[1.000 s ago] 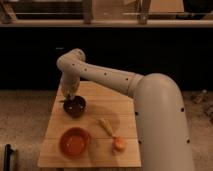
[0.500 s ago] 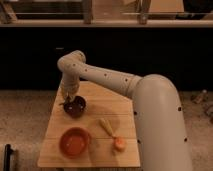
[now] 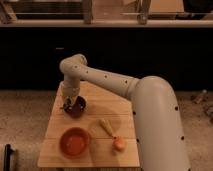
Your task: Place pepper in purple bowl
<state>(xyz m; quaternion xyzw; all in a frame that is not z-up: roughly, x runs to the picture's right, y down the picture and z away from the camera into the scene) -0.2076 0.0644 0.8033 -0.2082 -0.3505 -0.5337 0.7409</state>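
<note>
The purple bowl (image 3: pixel 77 107), small and almost black, sits on the far left part of the wooden table (image 3: pixel 125 112). My gripper (image 3: pixel 68 104) hangs down from the arm over the bowl's left rim, at or just inside it. No pepper shows clearly; anything at the gripper or inside the bowl is hidden by the gripper and the dark bowl.
A larger orange-red bowl (image 3: pixel 75 142) sits at the front left of the table. A pale yellow elongated object (image 3: pixel 106 126) and a small orange round object (image 3: pixel 118 144) lie front right. My big white arm (image 3: pixel 155 120) spans the right side. Speckled floor surrounds the table.
</note>
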